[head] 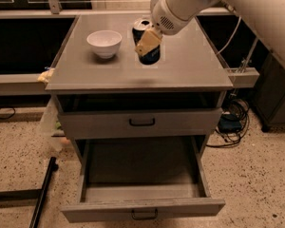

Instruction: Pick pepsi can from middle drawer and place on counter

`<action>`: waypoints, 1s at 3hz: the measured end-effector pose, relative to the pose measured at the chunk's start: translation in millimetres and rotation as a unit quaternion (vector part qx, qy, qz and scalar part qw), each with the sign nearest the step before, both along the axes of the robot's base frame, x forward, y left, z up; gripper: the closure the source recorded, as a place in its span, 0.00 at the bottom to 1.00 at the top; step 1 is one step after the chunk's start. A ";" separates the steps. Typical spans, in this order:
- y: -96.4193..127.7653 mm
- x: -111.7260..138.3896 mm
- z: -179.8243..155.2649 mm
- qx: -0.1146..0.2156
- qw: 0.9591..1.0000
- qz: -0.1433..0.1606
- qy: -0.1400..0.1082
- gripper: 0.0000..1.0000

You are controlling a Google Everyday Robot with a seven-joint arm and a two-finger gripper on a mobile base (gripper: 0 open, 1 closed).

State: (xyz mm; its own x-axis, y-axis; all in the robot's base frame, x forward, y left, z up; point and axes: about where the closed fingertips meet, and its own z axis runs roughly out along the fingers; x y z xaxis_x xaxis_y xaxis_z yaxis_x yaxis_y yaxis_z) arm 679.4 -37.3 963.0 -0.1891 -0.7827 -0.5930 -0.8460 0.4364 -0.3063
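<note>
Dark blue, near-black with silver top on the pepsi can, right against the tan hand over the plain grey counter. Plain white on the bowl left of the hand. Grey with black handle on the middle drawer below.

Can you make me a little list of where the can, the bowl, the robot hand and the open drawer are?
pepsi can: upright, held above the counter, right of the white bowl
white bowl: on the counter, left of the pepsi can
gripper: at the pepsi can, covering part of it
middle drawer: pulled out, nothing seen inside
</note>
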 end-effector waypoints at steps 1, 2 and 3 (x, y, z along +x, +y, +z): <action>-6.5 13.9 -26.1 0.029 0.999 -0.019 0.033 1.00; -12.8 21.6 -51.3 0.056 0.996 -0.039 0.062 1.00; -15.5 26.2 -69.9 0.078 0.993 -0.050 0.076 1.00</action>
State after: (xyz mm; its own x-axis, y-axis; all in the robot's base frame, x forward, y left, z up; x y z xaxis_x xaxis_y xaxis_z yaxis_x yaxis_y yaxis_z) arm 705.6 -52.8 893.1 -0.3577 -0.6557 -0.6649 -0.8269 0.5532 -0.1008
